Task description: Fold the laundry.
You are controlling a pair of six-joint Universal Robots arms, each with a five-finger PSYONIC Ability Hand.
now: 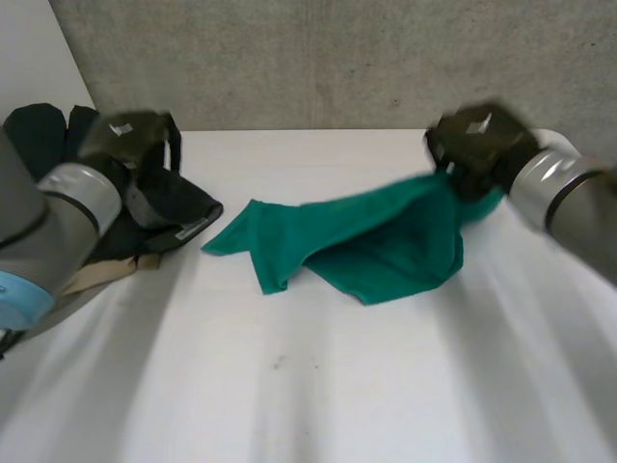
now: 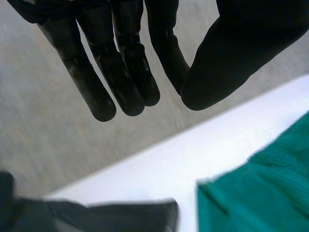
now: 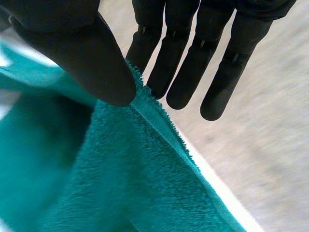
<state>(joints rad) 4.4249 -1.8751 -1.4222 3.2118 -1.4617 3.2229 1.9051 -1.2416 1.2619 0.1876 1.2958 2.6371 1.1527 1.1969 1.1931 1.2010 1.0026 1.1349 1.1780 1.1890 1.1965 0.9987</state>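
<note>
L hand [image 2: 241, 43] slack, empty, green towel [image 2: 260, 193] near dark garment [image 2: 96, 217], white table [image 2: 193, 154]

Black left hand [image 2: 120, 72] and black right hand [image 3: 181, 58] end grey arms [image 1: 24, 241] with silver cuffs [image 1: 82, 193].

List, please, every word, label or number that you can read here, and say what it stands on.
No text is readable.
Label on the left hand: too blurred to read.
Label on the right hand, which pinches the towel: too blurred to read.
Tag on the dark clothes: too small to read.
</note>
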